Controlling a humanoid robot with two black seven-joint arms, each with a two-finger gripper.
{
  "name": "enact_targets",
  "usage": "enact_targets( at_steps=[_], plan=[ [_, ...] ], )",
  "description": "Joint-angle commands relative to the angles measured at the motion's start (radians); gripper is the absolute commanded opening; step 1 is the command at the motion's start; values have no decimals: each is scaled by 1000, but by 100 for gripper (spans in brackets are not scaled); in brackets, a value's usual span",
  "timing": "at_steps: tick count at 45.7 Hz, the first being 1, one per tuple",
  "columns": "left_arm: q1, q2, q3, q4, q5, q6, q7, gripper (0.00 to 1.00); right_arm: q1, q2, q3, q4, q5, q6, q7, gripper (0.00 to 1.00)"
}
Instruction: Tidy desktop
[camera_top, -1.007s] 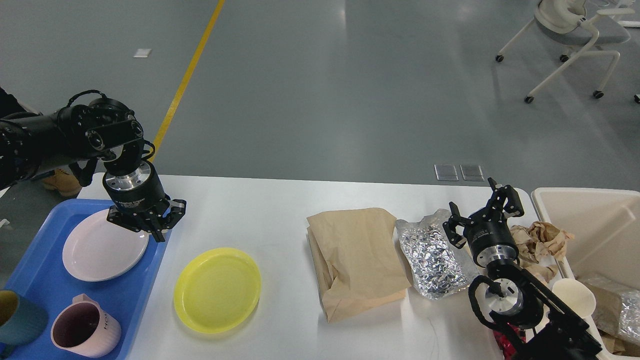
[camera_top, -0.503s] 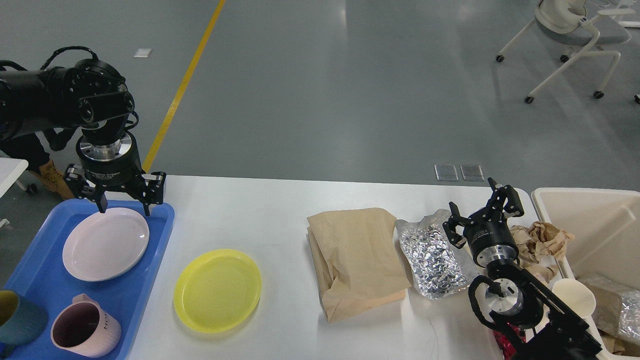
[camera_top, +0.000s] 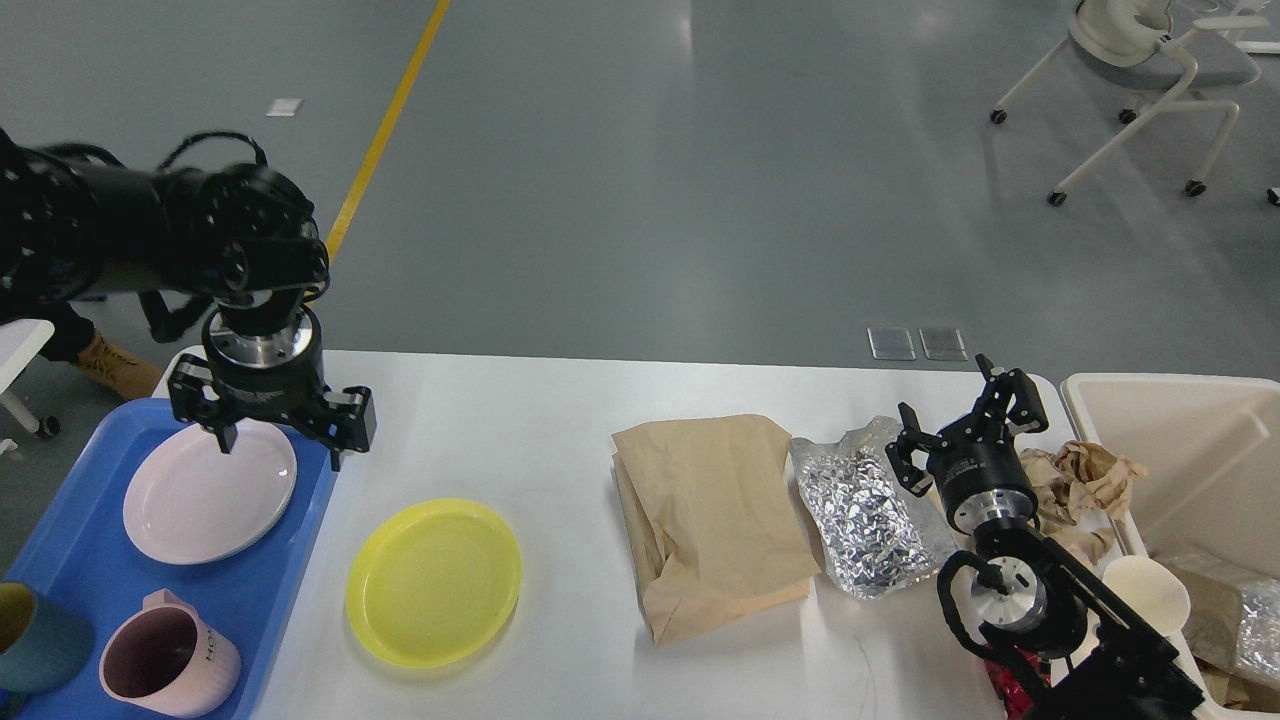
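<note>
Left tool (camera_top: 278, 440) raised and opened, motion-blurred.

A blue tray (camera_top: 70, 560) lay at the left, carrying a pale pink plate (camera_top: 208, 490), a pink mug (camera_top: 168, 662) and, at the lower-left corner, a teal cup (camera_top: 35, 638) cut by the frame edge. Just right of the tray sat a yellow plate (camera_top: 434, 581). Further right lay a brown paper bag (camera_top: 712, 520), with a crinkled silver foil pouch (camera_top: 872, 518) touching its right edge. Crumpled brown paper (camera_top: 1085, 480) rested beside a beige bin (camera_top: 1190, 440) — the bin held more paper and foil. Beyond stretched grey floor with a yellow line (camera_top: 385, 140), two metal floor plates (camera_top: 918, 344) and a white wheeled chair (camera_top: 1150, 80).
</note>
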Motion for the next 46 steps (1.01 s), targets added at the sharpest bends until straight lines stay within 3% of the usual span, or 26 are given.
enact_targets(
  at_steps=[1,5,17,25,35,46],
  plan=[
    [161,-45,-37,48,3,211,14,96,0,0,0,0,0,0,0,100],
    [224,-46,-67,94,3,275,14,96,0,0,0,-1,0,0,0,100],
    [388,-51,-170,203,3,277,17,96,0,0,0,0,0,0,-1,100],
    [408,-51,-175,204,3,250,17,96,0,0,0,0,0,0,-1,100],
    [423,-48,-165,204,3,150,16,96,0,0,0,0,0,0,0,100],
    [482,-51,-168,217,2,194,17,96,0,0,0,0,0,0,0,100]
  ],
)
